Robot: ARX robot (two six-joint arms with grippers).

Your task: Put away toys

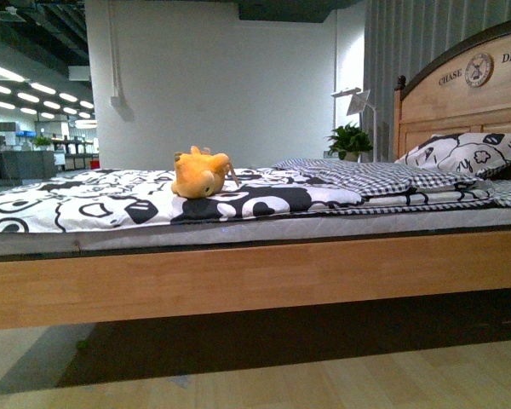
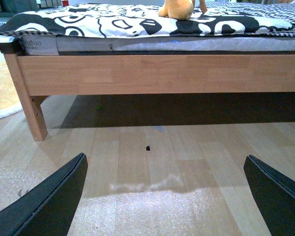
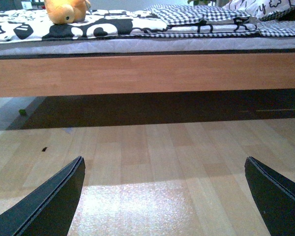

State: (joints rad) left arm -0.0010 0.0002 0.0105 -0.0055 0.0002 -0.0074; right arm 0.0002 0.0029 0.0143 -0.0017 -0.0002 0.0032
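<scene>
The yellow-orange plush toy (image 1: 202, 173) lies on top of the bed (image 1: 255, 281), roughly midway along the bed's length and well apart from its headboard (image 1: 460, 89). It rests slumped on the black-and-white patterned quilt (image 1: 85, 203) that covers most of the bed. Nothing touches it but the quilt.

Toward the head of the bed a folded checked blanket (image 1: 383, 177) lies flat over the quilt. Beyond it, a black-and-white pillow (image 1: 464, 153) leans against the headboard. The headboard is wooden, with an arched top, lettering and a round emblem. A potted plant (image 1: 351, 141) stands behind the bed, near its head end.

The bed's long wooden side rail faces the cameras, with a pale mattress edge above it and dark shadow beneath. In front of the bed is a light wood floor (image 1: 341, 379). The left wrist view shows the leg at the bed's foot end (image 2: 34, 115) and a small dark speck (image 2: 148, 147) on the floor in front of the bed.

Both arms are low, out on the floor in front of the bed and below the level of its rail. The left claw (image 2: 165, 156) is spread wide, its two dark fingers (image 2: 49, 206) far apart with only bare floor between them. The right claw (image 3: 164, 158) is likewise spread wide and holds nothing. Neither claw is near the plush toy, which appears at the top edge of both wrist views, up on the bed.
</scene>
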